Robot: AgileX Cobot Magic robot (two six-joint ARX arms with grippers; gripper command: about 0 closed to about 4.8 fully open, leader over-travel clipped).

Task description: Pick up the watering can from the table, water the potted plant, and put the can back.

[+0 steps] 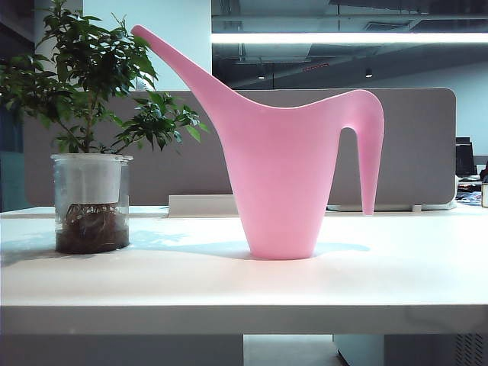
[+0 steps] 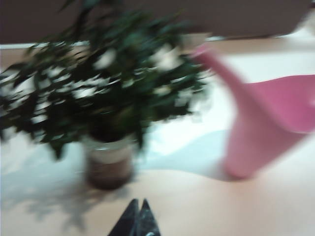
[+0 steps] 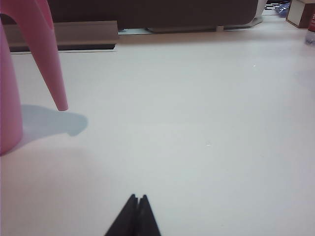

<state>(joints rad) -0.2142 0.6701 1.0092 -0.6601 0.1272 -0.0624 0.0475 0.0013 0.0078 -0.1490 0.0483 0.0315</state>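
You have a can (image 1: pixel 282 179) of thin matte pink plastic standing upright on the white surface (image 1: pixel 229 282), untouched, with its long spout aimed toward the plant (image 1: pixel 88 91) and its thin hooked handle hanging on the far side from the plant, its tip clear of the surface. Judge it light and fairly stiff when empty, but top-heavy and smooth, so it may tip or slip if you nudge the tapered body; whether it holds water you cannot tell. The handle's downward leg looks like your best hold, since the cone body seems too wide and slick for the fingers. The left gripper (image 2: pixel 139 216) has its fingers pressed together and empty, well above the surface, with the plant just ahead of the fingers and the can (image 2: pixel 266 128) off to one side beyond them; that view is blurred, so fine detail is lost. The right gripper (image 3: pixel 138 211) is likewise closed on nothing, with bare surface ahead of its fingers and the handle tip (image 3: pixel 61 103) and the can's body ahead and off to one side, well apart from them. The plant sits in a clear glass pot (image 1: pixel 91 202), fragile and leafy, near the spout, so expect branches in the way as you tilt. A grey partition (image 1: pixel 412 145) stands behind, well clear.
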